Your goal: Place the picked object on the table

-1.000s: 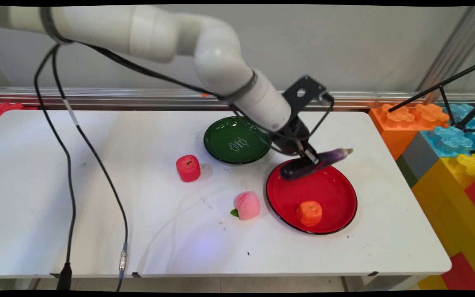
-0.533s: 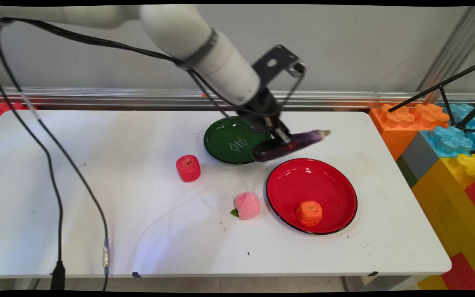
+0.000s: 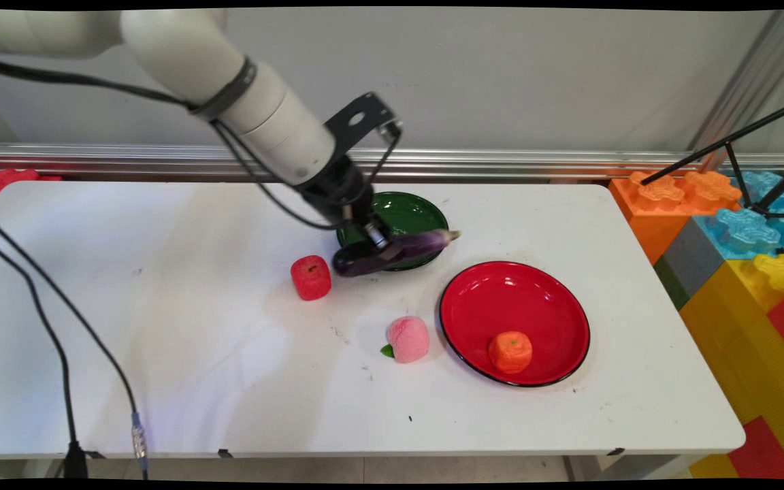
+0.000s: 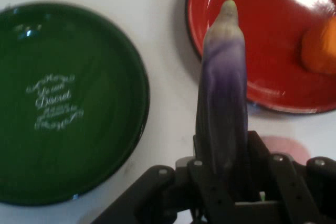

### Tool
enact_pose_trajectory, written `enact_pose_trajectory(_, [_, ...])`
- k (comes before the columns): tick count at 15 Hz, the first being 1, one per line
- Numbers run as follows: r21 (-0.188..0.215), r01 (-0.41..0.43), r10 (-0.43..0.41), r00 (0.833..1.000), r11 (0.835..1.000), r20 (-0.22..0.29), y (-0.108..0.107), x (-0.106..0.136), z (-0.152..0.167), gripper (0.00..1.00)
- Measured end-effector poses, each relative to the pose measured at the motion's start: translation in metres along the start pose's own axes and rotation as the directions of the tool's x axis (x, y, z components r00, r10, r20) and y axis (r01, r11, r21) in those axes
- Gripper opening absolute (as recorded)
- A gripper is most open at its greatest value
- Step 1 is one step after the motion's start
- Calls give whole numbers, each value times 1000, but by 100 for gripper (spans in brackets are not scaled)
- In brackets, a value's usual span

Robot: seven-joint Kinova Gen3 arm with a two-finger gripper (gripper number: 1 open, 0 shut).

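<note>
While I hold the gripper clamped on the purple eggplant, that vegetable hangs lengthwise over the near rim of the green plate, its stem end pointing toward the red plate. From the hand camera I see the eggplant running straight up from between the fingers, pinched near its thick end, with the green plate off to one side and the red plate to the other.

My read: with such a long overhang, I'd keep the wrist level and move gently, so the free end doesn't swing or twist in the grasp. The skin looks smooth, so a slip is possible.

Around it, I've got a red apple on the white table, just beside the eggplant's rounded end, and that is the closest thing to bump. A pink peach sits nearer me, close to the red plate's edge. An orange rests inside the red plate. Black cables hang down on the left, well apart from the gripper.
</note>
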Motion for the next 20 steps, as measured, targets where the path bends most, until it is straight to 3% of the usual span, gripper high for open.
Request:
enact_pose_trajectory(4, [-2, 12, -12, 998, 1000, 54, -17, -42, 19, 0])
enact_pose_trajectory(8, [-5, 20, -20, 997, 1000, 75, -28, -66, 42, 0])
enact_pose_trajectory(20, [-53, 21, -18, 998, 998, 61, -38, -89, 88, 0])
